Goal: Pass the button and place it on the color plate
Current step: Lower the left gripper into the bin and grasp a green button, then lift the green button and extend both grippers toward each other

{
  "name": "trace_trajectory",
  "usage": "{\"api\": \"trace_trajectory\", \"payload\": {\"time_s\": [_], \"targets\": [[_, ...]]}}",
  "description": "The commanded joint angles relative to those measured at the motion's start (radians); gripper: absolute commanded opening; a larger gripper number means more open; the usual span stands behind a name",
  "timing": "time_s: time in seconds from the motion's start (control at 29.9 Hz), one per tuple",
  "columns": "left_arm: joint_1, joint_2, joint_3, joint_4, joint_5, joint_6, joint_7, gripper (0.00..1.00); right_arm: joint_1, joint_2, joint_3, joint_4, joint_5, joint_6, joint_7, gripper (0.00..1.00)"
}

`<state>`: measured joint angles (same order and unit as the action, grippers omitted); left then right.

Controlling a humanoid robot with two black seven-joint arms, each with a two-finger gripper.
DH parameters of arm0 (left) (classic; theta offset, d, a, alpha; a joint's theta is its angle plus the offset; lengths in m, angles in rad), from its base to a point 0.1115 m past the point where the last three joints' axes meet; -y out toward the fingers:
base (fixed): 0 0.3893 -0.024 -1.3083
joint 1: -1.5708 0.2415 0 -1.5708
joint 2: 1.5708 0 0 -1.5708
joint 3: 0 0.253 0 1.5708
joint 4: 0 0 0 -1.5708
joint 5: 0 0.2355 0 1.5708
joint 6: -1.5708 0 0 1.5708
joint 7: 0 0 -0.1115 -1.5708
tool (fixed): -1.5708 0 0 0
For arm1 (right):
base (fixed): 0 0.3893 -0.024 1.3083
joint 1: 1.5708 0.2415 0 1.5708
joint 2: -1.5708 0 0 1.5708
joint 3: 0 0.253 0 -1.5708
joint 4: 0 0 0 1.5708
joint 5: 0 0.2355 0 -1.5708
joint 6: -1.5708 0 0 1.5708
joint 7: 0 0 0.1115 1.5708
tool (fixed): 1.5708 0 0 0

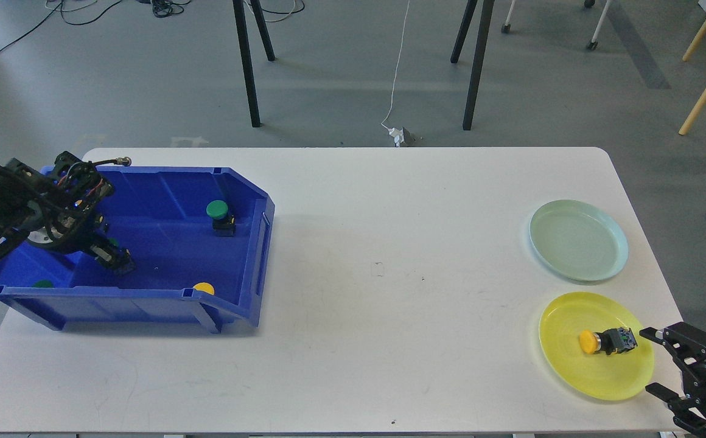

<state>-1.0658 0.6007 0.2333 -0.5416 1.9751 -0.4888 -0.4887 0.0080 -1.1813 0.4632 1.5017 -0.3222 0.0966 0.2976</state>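
Counting: two plates (578, 240) – one yellow button (607, 341) plated; right gripper (654, 360) spread, empty – left gripper (112, 258) unclear.

a lab or workshop space is showing here: a white work table (353, 292) is standing on grey flooring, loose cables (85, 9) are trailing at upper left, and black stand legs (249, 61) are rising at top centre.

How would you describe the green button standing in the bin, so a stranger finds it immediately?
Look at the blue bin on the table's left side. Near its right wall stands a green button upright on a black base. The bin's other buttons sit along the front edge or beside the left pincer.
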Motion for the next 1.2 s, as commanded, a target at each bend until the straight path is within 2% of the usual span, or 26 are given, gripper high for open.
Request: {"api": "trace_trajectory", "payload": {"time_s": [0.0,0.13,0.27,0.37,0.47,0.54,0.6,0.7,0.77,0.87,1.07,1.17], "targets": [[-0.011,0.002,-0.014,-0.015,-0.004,0.0,0.0,0.13,0.0,0.0,0.002,0.0,0.002,-0.002,0.0,0.98],[-0.086,0.08,-0.031,-0.139,-0.034,0.0,0.0,0.13,0.004,0.0,0.02,0.0,0.002,-0.003,0.001,0.98],[-0.173,0.22,-0.074,-0.393,-0.183,0.0,0.0,0.13,0.007,0.0,0.098,0.0,0.061,-0.008,0.023,0.98],[-0.209,0.293,-0.152,-0.552,-0.335,0.0,0.0,0.13,0.012,0.005,0.178,0.0,0.1,-0.005,0.044,0.98],[-0.206,0.298,-0.293,-0.632,-0.548,0.0,0.0,0.13,0.015,0.032,0.285,0.008,0.1,0.0,0.081,0.98],[-0.194,0.278,-0.398,-0.64,-0.715,0.0,0.0,0.13,0.018,0.063,0.377,0.011,0.1,0.006,0.097,0.98],[-0.184,0.226,-0.469,-0.629,-0.894,0.0,0.0,0.13,0.029,0.115,0.461,0.011,0.1,0.017,0.091,0.98],[-0.174,0.118,-0.5,-0.574,-1.067,0.0,0.0,0.14,0.125,0.19,0.5,0.012,0.098,0.061,0.058,0.98],[-0.152,0.032,-0.5,-0.493,-1.075,0.0,0.0,0.14,0.22,0.257,0.476,0.011,0.097,0.081,0.012,0.98],[-0.085,-0.071,-0.503,-0.405,-1.067,0.0,0.0,0.14,0.366,0.369,0.376,-0.009,0.098,0.083,-0.052,0.98],[-0.04,-0.144,-0.497,-0.351,-1.052,0.0,0.0,0.14,0.714,0.477,0.005,-0.116,0.101,0.055,-0.055,0.97],[-0.04,-0.145,-0.497,-0.351,-1.052,0.0,0.0,0.14,0.799,0.589,-0.064,-0.199,0.103,0.044,-0.055,0.96]]}}
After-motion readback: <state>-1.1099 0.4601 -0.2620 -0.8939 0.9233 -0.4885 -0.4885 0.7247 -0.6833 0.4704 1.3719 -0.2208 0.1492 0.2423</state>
